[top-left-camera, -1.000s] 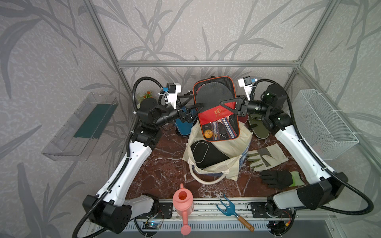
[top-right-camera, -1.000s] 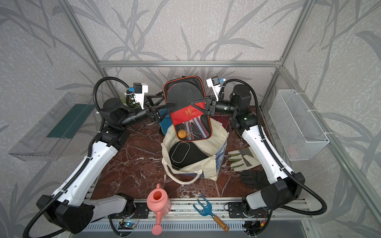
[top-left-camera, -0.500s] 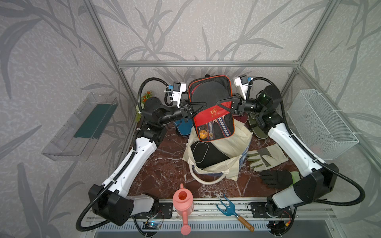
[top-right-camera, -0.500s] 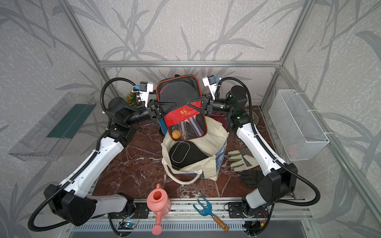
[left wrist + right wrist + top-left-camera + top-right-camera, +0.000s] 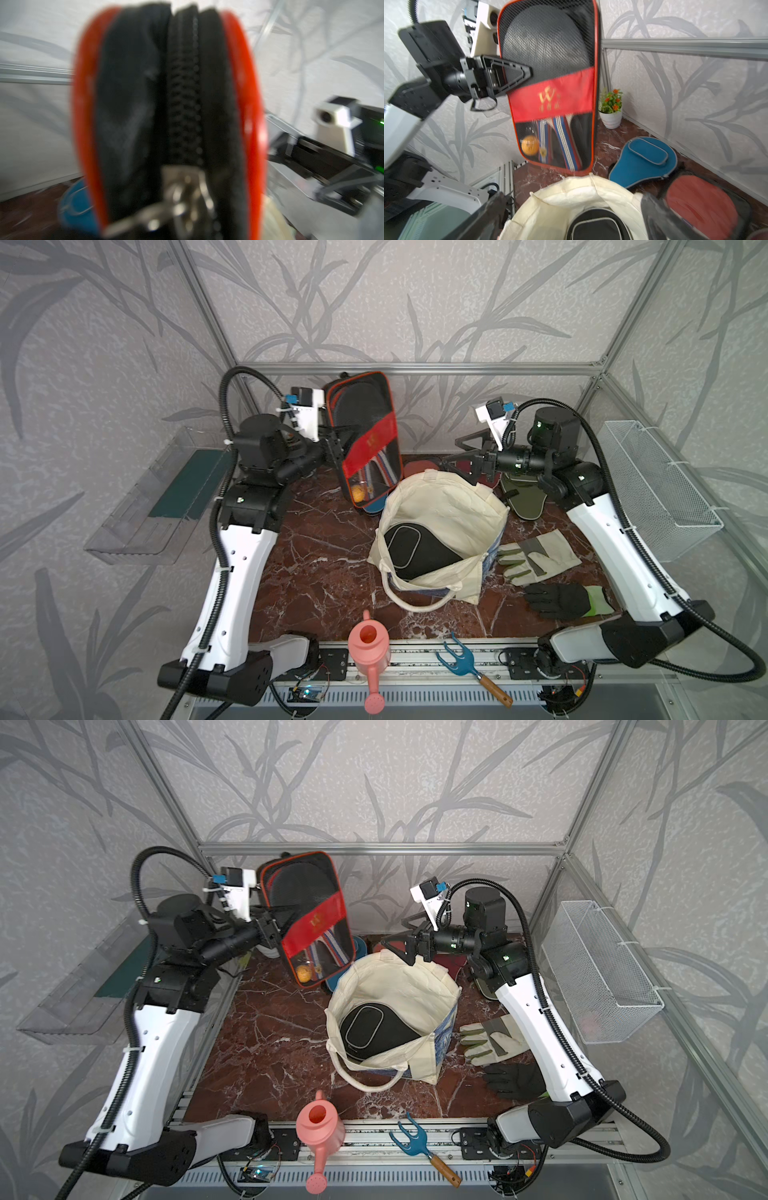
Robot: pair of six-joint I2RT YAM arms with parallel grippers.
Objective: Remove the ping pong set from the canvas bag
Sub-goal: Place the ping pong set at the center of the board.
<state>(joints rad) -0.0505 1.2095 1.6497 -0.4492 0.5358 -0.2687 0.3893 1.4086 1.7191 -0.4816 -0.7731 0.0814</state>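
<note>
The black-and-red rectangular case (image 5: 365, 439) (image 5: 311, 919) hangs upright at the back left, above the table. My left gripper (image 5: 338, 441) (image 5: 280, 921) (image 5: 508, 76) is shut on its side edge. Blurred and close, the case's zip edge (image 5: 182, 104) fills the left wrist view. My right gripper (image 5: 457, 456) (image 5: 395, 938) (image 5: 571, 218) stands open and empty over the back rim of the cream canvas bag (image 5: 440, 506) (image 5: 395, 986) (image 5: 571, 191). A black paddle cover (image 5: 415, 551) (image 5: 374, 1027) (image 5: 598, 224) lies inside the bag. Behind the bag lie a blue cover (image 5: 643, 158), a red-faced paddle (image 5: 699, 207) and an olive cover (image 5: 523, 497).
A pale glove (image 5: 536, 556) and a black glove (image 5: 557, 601) lie right of the bag. A pink watering can (image 5: 368, 643) and a blue hand fork (image 5: 461, 664) sit on the front rail. A wire basket (image 5: 660, 489) hangs right, a clear tray (image 5: 158, 497) left, a potted plant (image 5: 611, 108) at the back.
My left gripper shut on the case and carried it left and back. My right gripper let go of the case, opened wide and stayed about where it was.
</note>
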